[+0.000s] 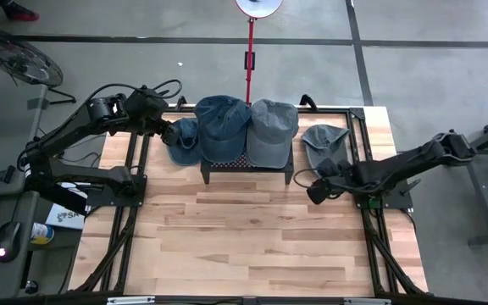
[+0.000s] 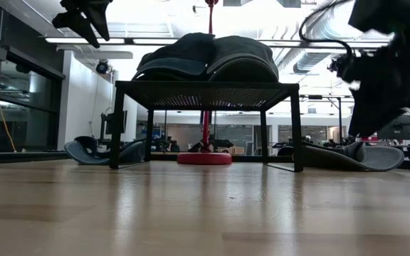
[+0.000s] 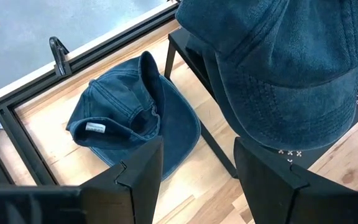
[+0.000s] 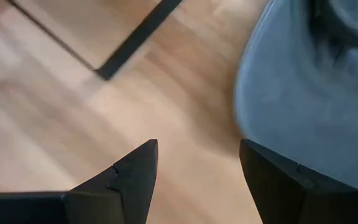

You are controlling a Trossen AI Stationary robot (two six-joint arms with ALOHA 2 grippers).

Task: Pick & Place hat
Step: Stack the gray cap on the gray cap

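A lab or workshop: concrete floor (image 1: pixel 185 21), exposed ceiling ducts (image 2: pixel 312 43), glass-walled bays behind, a wooden worktop (image 1: pixel 252 237) in a black frame with 2 robot arms.

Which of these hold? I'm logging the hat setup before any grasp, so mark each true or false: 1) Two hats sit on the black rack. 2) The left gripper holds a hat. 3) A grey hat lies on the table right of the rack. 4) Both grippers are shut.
1) True: a blue hat and a grey hat sit on the rack.
2) False: the left gripper is empty above the blue hat on the table.
3) True: it lies by the right gripper.
4) False: both are open.
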